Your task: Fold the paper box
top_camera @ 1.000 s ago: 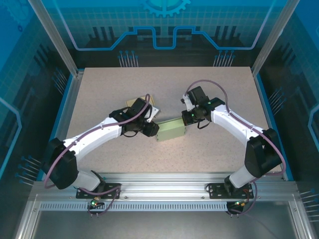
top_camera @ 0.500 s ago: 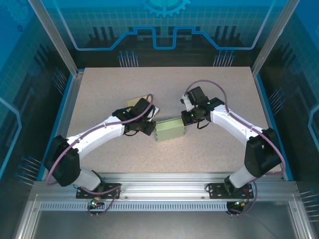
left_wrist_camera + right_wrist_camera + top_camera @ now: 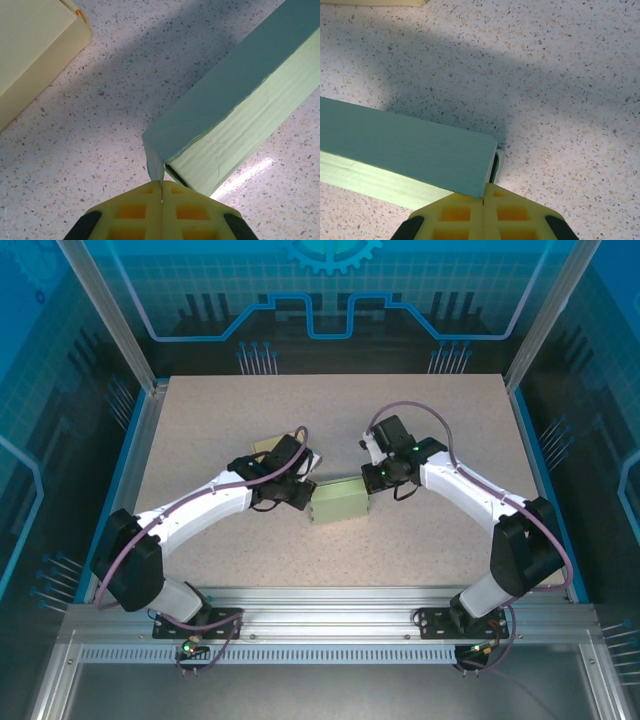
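L claw [image 3: 161, 189] nips paper box [image 3: 235, 100] end, R claw [image 3: 484, 199] opposite

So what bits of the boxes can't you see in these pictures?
- Top view: the left arm covers most of the yellow box, and both arms hide the ends of the green box.
- Left wrist view: the green box runs off the right edge, the yellow box off the top-left corner.
- Right wrist view: the green box is cut off at the left edge; the right gripper hides whether it pinches paper.
- Inside the green box: hidden by its own walls.
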Motion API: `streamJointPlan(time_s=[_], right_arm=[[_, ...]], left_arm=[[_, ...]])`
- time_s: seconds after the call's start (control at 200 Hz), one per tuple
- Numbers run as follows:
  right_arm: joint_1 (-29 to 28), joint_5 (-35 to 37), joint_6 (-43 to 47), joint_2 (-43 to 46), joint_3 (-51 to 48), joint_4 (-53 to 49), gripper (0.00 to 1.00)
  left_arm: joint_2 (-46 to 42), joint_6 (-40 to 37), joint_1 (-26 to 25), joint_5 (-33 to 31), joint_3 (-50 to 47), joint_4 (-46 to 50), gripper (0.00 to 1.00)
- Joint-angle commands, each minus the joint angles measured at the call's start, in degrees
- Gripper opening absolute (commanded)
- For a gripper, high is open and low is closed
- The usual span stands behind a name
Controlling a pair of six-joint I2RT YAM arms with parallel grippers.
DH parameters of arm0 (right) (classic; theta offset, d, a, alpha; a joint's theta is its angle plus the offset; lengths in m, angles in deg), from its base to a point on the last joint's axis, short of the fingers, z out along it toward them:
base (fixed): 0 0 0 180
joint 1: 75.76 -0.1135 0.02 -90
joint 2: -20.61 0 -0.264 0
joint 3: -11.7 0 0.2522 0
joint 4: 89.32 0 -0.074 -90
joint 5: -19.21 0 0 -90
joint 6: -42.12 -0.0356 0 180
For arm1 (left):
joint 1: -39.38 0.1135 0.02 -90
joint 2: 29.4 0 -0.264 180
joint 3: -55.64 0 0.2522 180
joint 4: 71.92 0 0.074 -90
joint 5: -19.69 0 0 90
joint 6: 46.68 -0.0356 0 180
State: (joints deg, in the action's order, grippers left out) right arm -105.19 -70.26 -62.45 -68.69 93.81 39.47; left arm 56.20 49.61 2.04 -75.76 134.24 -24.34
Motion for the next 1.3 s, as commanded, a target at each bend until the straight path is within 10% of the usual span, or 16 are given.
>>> streamJointPlan(time_s=[0.0,0.56,1.296], right_arm=[[-2.37,1.77,0.24,-0.53,-0.68,-1.30,0.00],[-8.04,17.72,-1.68,6.01,-5.74,2.66,0.00],[-10.49,21.87,-2.48,6.25,-7.47,4.85,0.00]], left_arm=[[0.10,2.58,-0.37,3.34,2.31,-0.44,0.03],[-0.29,9.77,1.56,7.75,3.09,-6.58,0.01],[1.02,15.64,4.40,15.14,4.04,-7.90,0.01]])
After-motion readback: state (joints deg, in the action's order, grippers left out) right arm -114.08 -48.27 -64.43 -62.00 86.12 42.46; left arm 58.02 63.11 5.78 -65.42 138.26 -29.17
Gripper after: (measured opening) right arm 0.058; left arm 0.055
